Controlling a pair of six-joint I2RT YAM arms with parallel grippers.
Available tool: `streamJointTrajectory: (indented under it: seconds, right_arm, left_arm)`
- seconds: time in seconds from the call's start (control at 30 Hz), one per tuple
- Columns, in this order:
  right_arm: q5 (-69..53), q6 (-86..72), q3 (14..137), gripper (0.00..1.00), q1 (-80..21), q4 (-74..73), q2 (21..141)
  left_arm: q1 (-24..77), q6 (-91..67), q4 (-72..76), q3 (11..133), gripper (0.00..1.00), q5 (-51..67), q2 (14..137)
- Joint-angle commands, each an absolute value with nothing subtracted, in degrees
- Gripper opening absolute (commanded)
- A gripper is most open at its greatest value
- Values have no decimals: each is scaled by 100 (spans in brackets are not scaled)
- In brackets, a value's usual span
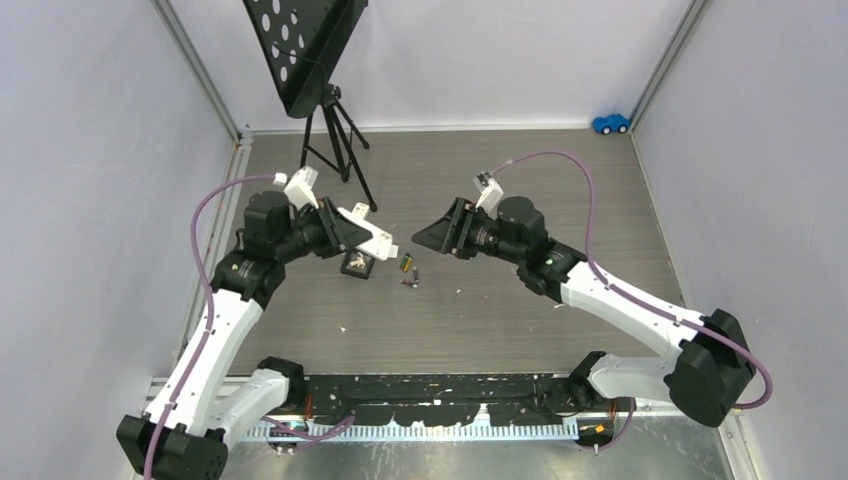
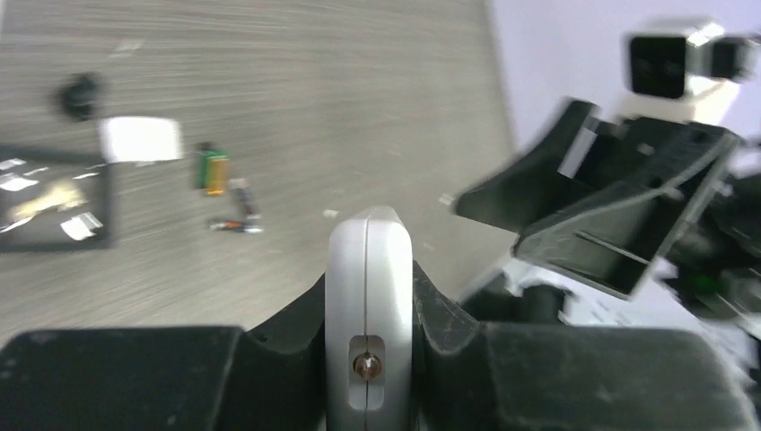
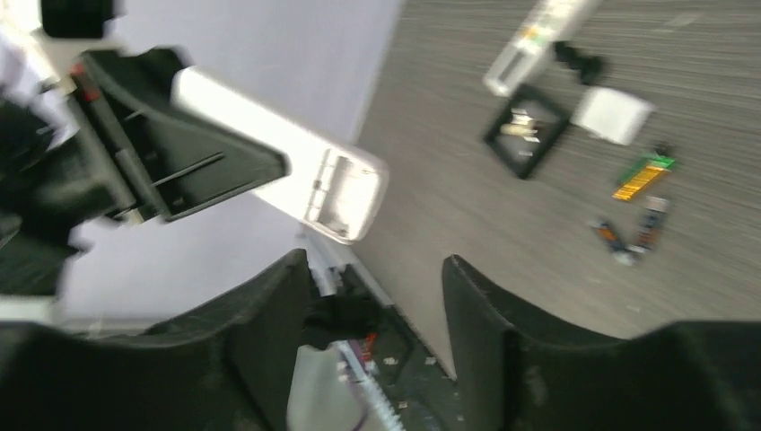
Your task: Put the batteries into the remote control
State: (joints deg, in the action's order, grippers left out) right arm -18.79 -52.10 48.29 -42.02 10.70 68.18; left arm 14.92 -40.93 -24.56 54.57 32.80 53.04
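Clamping the remote control (image 2: 368, 260) raised, open bay turned toward the right gripper (image 3: 377, 269), the left gripper (image 1: 335, 230) probably presents it for loading; the right one stands open, empty.

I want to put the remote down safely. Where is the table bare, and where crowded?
Mostly bare: the near strip between the batteries and the arm bases, and the far side between the right tool and the blue car. Crowded: around the black tray.
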Motion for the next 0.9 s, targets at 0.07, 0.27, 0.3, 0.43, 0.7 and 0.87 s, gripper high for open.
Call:
streamJointTrajectory:
  seconds: [0.07, 0.27, 0.3, 0.43, 0.7, 0.87]
  right_arm:
    - [142, -4827, 5709, 45, -4614, -1101, 7764]
    - [1234, -4937, 7014, 32, -5104, -2353, 9252]
    - [1386, -4916, 7297, 32, -5157, -2637, 9515]
    - [1580, -4847, 8128, 35, -5238, -3276, 10461]
    - [1813, -4627, 9058, 35, -5239, -4219, 11430]
    - [1512, -4359, 9026, 35, -5238, -4238, 11663]
  left_arm:
    - [1485, -3896, -3284, 4738, 0, 367, 4697]
    - [1485, -4017, -3261, 4421, 0, -151, 4452]
    - [1485, -4006, -3256, 4399, 0, -120, 4460]
    - [1485, -3910, -3059, 4273, 0, 342, 4520]
    - [1485, -3857, -2795, 4124, 0, 682, 4553]
    - [1485, -3897, -2722, 4096, 0, 746, 4598]
